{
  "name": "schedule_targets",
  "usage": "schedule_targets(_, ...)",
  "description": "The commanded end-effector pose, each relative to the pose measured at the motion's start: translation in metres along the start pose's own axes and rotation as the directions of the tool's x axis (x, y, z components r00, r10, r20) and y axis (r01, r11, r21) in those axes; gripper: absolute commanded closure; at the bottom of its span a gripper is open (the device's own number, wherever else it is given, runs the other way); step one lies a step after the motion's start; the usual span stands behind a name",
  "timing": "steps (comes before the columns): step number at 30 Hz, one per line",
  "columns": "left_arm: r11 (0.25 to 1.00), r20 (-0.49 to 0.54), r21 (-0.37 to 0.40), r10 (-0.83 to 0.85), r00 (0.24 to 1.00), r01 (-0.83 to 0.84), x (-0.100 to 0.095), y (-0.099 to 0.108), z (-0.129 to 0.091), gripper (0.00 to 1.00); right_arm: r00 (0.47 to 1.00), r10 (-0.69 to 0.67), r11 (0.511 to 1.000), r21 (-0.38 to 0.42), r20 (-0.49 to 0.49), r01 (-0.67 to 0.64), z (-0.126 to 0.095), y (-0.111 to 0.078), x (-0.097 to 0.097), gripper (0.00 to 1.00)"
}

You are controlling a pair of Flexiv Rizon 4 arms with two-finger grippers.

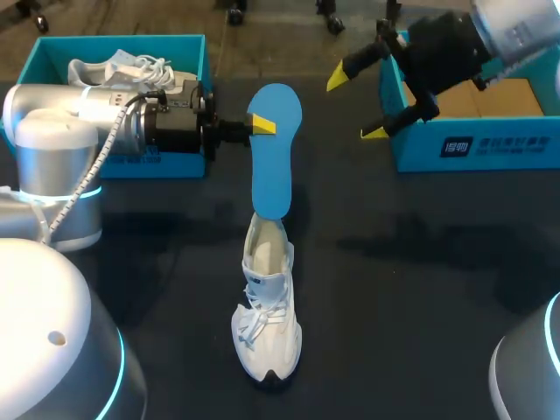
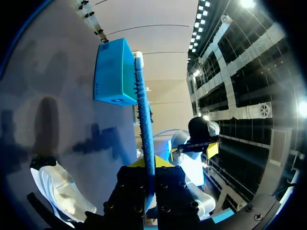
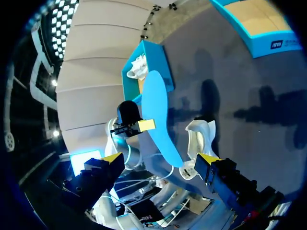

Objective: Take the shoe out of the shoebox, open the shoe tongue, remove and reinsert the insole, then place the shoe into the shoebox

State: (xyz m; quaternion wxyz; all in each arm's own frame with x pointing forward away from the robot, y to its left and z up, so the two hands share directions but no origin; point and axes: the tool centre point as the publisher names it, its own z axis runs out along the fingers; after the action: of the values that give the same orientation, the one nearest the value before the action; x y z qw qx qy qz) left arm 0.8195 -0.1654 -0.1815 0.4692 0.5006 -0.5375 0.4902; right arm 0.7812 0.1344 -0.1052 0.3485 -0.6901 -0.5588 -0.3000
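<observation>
The white shoe (image 1: 267, 328) (image 2: 57, 187) stood upright on the dark table (image 1: 420, 297), near the middle, toe toward the near edge. In the left wrist view it lay below and beside the fingers.

The blue insole (image 1: 273, 157) was out of the shoe, held in the air above the table, and extended toward the far side. The left gripper (image 1: 262, 125) came in from the left and was clamped on the insole's far half. The left wrist view showed the insole (image 2: 144, 120) edge-on, pinched between both fingers.

The right gripper (image 1: 356, 105) hung above the table to the right of the insole, its fingers spread wide apart and holding nothing.

The left box (image 1: 192, 52) sat at the far left and contained a second shoe (image 1: 122, 70). The right box (image 1: 472, 144) sat at the far right, just beyond the right gripper.
</observation>
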Motion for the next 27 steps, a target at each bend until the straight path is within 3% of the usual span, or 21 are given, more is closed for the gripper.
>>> schedule_targets(1,1.0,0.002,0.0,0.0,1.0,0.0,0.0,0.001,0.0,1.0,0.949,-0.017,1.0,-0.01,-0.315,0.015,0.0,-0.005,-0.01,0.0)
schedule_targets(8,1.0,0.002,0.0,0.0,1.0,0.0,0.0,0.001,0.0,1.0,0.907,-0.064,0.998,-0.018,-0.416,0.063,-0.003,-0.002,-0.02,0.0)
schedule_targets(17,0.998,-0.027,-0.004,0.068,0.997,-0.068,0.008,-0.004,-0.009,1.0,0.9,-0.068,0.998,-0.015,-0.431,0.068,-0.002,-0.001,-0.018,0.0)
schedule_targets(27,0.933,-0.071,0.003,0.36,0.93,-0.361,0.031,-0.017,-0.027,1.0,0.891,-0.06,0.998,-0.002,-0.451,0.066,0.002,0.002,-0.017,0.0)
